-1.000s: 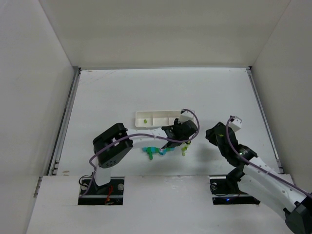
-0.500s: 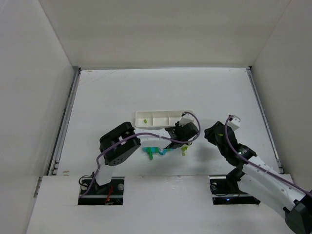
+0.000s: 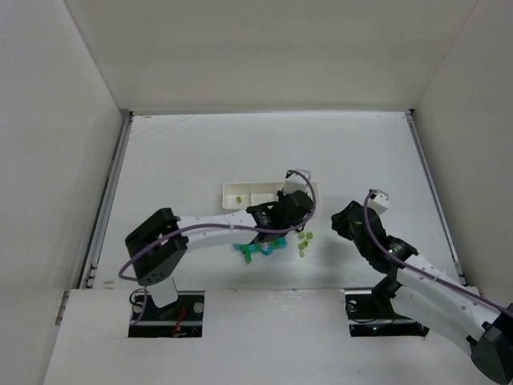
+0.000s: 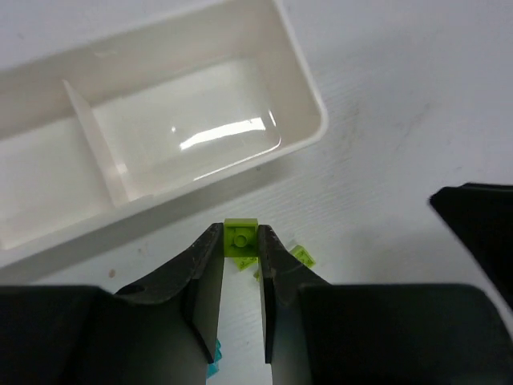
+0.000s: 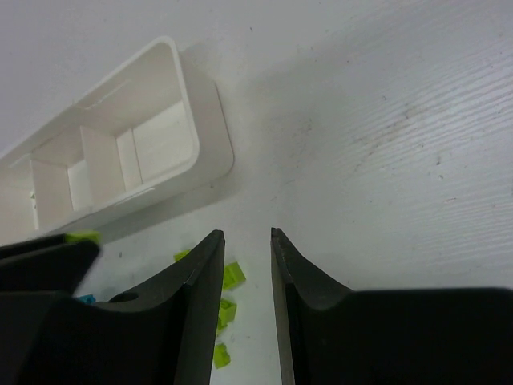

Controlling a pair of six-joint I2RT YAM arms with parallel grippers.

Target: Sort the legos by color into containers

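The left tool (image 4: 239,235) pinched a yellow-green brick (image 4: 240,240) just outside the right-end compartment of the white tray (image 4: 314,111). The right tool (image 5: 247,237) hung near, its fingers a little apart and empty. Loose bricks (image 5: 232,277) lay on the bench (image 5: 385,160) beside the tray.

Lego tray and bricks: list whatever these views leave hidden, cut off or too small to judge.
Top external: the left arm covers the right compartment of the tray; the blue-green cluster, partly under that arm, is too small to count.
Left wrist: the tray's left end is cut off by the frame edge; a cyan piece is mostly behind one of the jaws.
Right wrist: loose yellow-green bricks are partly hidden by its own jaws.
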